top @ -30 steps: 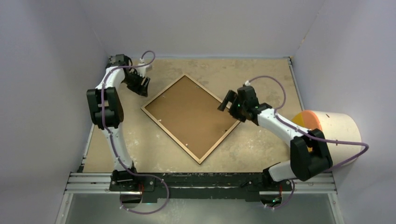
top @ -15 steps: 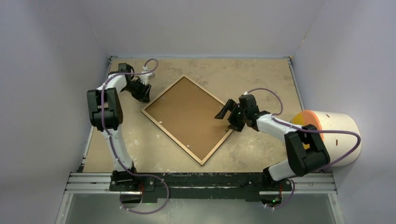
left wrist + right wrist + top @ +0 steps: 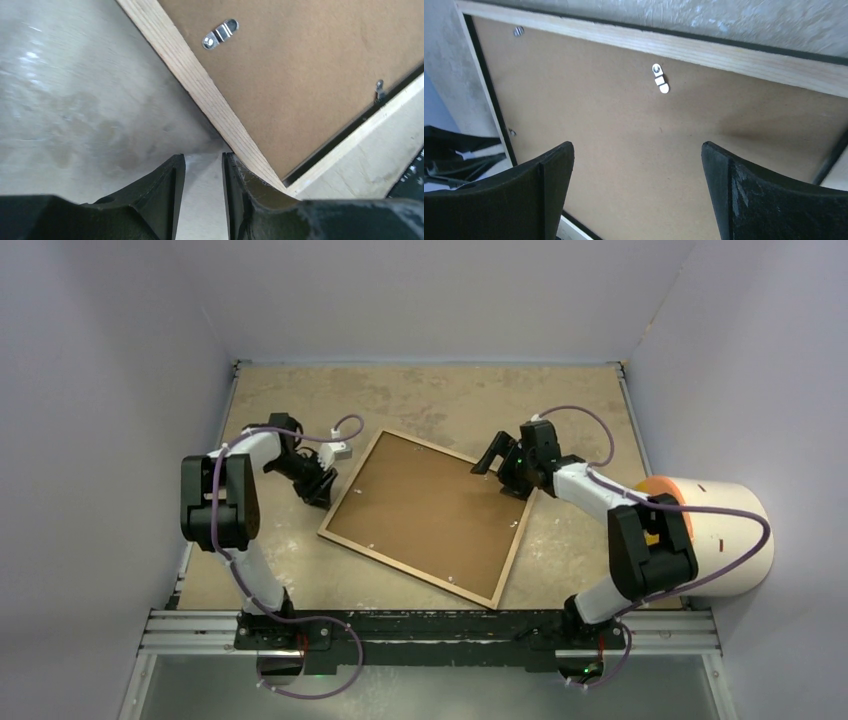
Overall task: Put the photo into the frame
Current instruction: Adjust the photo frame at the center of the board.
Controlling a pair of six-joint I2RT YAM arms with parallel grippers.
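Wood-rimmed rectangular frame, brown board up, has swung round; left gripper narrow, empty, right gripper wide.

table: mottled tan | backing board: brown, flat | white cylinder: right, orange end

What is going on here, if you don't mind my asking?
Two robot arms are working on the frame, which lies back-up on the table with its brown backing board in place. The left end effector sits low beside the frame's left edge near a corner, jaws narrowly apart with nothing between them, one finger apparently against the wooden rim. The right end effector hovers wide open over the far right corner. No photo is in view.
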